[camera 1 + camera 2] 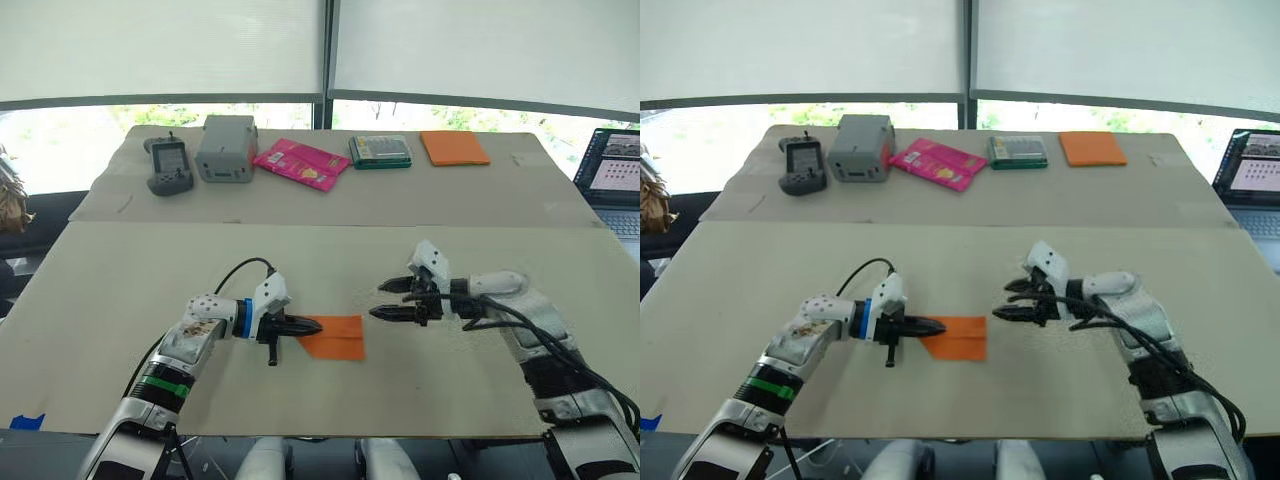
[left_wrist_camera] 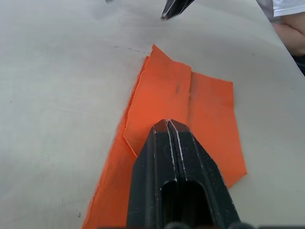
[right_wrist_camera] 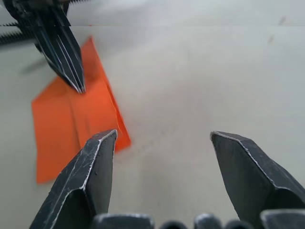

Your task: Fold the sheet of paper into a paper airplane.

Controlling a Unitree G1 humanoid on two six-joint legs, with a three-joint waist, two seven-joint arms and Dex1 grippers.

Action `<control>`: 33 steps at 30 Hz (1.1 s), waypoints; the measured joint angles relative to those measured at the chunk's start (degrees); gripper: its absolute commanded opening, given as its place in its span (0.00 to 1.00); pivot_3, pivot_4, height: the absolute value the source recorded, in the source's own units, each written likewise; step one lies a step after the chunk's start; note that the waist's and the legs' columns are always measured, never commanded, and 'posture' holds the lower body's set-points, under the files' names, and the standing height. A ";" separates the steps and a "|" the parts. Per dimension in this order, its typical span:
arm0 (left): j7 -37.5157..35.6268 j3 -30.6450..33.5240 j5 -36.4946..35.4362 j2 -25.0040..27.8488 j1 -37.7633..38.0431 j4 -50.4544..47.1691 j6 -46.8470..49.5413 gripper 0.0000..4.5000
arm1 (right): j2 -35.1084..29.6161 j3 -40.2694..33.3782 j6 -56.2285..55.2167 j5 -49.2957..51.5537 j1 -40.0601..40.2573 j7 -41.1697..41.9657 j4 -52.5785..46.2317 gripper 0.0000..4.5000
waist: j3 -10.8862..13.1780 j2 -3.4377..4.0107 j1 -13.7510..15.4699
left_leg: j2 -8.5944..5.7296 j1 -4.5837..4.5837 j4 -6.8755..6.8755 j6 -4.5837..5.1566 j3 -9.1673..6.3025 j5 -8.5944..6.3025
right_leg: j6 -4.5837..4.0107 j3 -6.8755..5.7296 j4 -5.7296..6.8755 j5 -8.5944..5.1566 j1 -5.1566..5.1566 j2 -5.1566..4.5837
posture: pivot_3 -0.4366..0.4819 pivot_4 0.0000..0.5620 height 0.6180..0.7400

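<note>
closed left tool point(image 1: 312, 325), orange paper point(image 1: 340, 338)

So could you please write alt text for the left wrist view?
The left gripper, shut, rests its tip on a folded orange sheet of paper lying on a pale table. The tip of the right gripper shows beyond the paper.

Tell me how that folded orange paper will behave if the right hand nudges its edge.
The sheet of paper looks thin and lies flat on the table, so it would probably slide or buckle, not resist. Its raised folded flap suggests floppy layers that may spring open. The shut left hand rests on one end, so it would likely pivot there. The right hand is open, clear of it.
</note>
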 measured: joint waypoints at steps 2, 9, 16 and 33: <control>0.04 0.08 -0.07 -0.09 -0.18 0.02 0.52 0.00 | 2.37 1.39 -1.86 -0.87 3.71 -3.73 -6.42 0.58 | 0.00 0.00 -0.03 | 0.01 -0.01 0.00 0.00 0.01 0.00 | 0.00 0.01 0.00 0.00 0.00 0.03 | 0.48 0.27 1.00; -0.66 0.11 -0.04 0.79 -0.42 0.32 0.59 0.00 | 7.03 8.82 -4.53 -7.63 10.44 -14.17 -12.50 0.06 | 0.00 0.00 0.00 | -0.03 0.03 0.01 0.00 0.04 0.00 | 0.00 0.02 -0.01 0.00 0.02 0.01 | 0.48 0.27 1.00; -1.48 0.10 -0.03 1.57 -0.41 0.17 0.80 0.00 | 10.85 13.47 -3.15 -10.12 15.36 -19.91 -12.00 0.01 | 0.00 0.00 0.00 | -0.02 0.04 0.00 0.01 0.04 0.00 | 0.00 0.02 -0.03 0.00 0.03 0.04 | 0.48 0.27 1.00; -2.35 -0.31 0.17 1.87 -0.76 1.07 0.71 0.00 | 7.67 5.51 -14.98 -8.64 26.77 -24.28 -10.77 0.01 | -0.01 -0.01 0.53 | -0.02 0.44 0.00 0.06 0.03 -0.03 | 0.05 -0.01 -0.20 -0.04 0.57 0.04 | 0.48 0.27 1.00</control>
